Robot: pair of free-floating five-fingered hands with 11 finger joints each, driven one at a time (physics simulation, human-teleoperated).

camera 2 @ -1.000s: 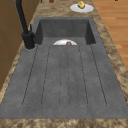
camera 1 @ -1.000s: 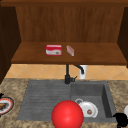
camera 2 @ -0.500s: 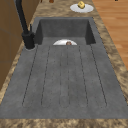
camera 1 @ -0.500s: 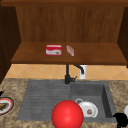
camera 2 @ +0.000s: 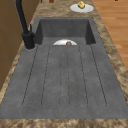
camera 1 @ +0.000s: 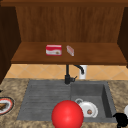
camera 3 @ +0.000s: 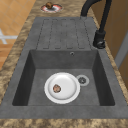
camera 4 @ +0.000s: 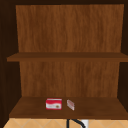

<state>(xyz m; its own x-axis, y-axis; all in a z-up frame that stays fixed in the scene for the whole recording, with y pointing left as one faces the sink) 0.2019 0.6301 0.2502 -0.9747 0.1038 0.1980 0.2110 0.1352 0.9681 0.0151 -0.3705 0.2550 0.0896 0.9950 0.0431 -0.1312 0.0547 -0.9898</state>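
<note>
My right hand is a dark shape at the bottom right of the front view, over the counter just right of the sink's front corner. It is closest to a white plate at the picture's right edge. The left side view shows that plate carrying a yellow piece of food. In the sink basin lies a white plate with a small brown morsel on it, beside the drain. A red ball shows low in the front view, before the sink's front edge.
A black tap stands behind the sink, between the ribbed drainboard and the basin. A red-rimmed plate with brown food sits on the left counter. On the lowest shelf are a red and white box and a small packet.
</note>
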